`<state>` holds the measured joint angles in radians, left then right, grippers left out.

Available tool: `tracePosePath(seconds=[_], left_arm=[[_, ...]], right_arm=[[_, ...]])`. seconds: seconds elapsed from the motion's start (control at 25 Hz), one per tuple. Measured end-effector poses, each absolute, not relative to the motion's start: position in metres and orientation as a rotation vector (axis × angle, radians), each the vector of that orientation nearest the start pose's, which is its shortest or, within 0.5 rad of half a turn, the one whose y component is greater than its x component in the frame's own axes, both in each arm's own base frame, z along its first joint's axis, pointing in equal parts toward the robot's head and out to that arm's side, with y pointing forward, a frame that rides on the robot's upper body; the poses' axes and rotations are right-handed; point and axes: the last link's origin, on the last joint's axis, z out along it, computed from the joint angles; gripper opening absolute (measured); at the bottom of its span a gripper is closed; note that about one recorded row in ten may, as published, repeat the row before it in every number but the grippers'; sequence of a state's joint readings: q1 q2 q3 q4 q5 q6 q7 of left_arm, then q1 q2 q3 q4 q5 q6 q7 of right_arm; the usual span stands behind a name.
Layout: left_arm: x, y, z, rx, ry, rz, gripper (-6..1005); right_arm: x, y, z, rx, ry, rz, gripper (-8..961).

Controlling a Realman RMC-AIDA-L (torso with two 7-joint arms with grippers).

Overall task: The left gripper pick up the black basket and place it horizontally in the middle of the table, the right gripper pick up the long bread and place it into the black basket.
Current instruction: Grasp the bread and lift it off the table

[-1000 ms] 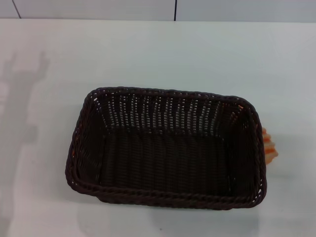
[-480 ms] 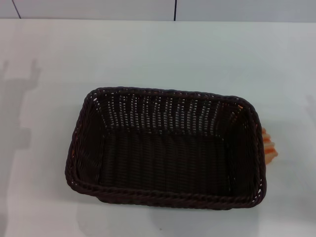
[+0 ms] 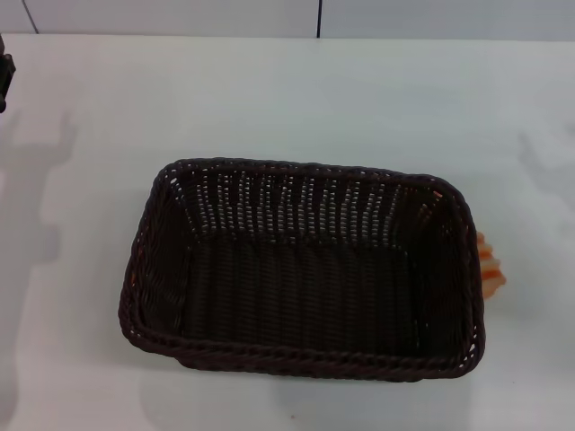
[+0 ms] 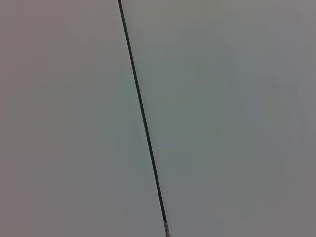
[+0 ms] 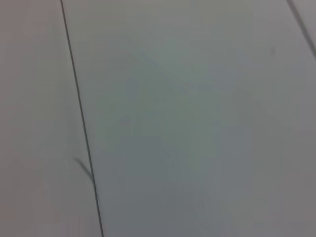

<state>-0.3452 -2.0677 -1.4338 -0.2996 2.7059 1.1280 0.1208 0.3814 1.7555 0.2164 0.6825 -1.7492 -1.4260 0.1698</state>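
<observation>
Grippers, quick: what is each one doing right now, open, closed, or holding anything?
Left gripper: only a dark sliver at the head view's far left edge; cannot tell, nothing seen held.
Right gripper: not in view.

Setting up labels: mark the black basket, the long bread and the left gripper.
black basket (image 3: 301,359), head view, near braided rim.
long bread (image 3: 490,269), head view, striped end past the basket's right side.
left gripper (image 3: 4,76), head view, dark edge sliver.

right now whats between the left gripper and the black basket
Only bare table, crossed by the arm's shadow, in the head view. The left gripper barely shows at the far left edge; the black basket sits mid-table.
</observation>
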Motion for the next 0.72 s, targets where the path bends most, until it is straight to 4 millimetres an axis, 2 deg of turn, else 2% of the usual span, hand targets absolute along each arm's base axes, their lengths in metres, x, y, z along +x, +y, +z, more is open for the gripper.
tracePosePath(seconds=[0.16, 0.44, 0.6, 0.72], left_arm=[[-0.345, 0.337, 0.034, -1.414, -0.362, -0.491, 765], [-0.348, 0.339, 0.031, -1.428, -0.379, -0.468, 766], [-0.350, 0.341, 0.030, -1.433, -0.391, -0.458, 766], [-0.350, 0.343, 0.030, -1.432, -0.401, -0.454, 766]], right_arm=[[0.271, 0.325, 0.034, -1.685, 0.602, 0.996, 827], [0.236, 0.357, 0.038, -1.809, 0.772, 0.722, 827], [0.223, 0.361, 0.046, -1.836, 0.850, 0.614, 827], [0.219, 0.359, 0.068, -1.811, 0.910, 0.557, 827]])
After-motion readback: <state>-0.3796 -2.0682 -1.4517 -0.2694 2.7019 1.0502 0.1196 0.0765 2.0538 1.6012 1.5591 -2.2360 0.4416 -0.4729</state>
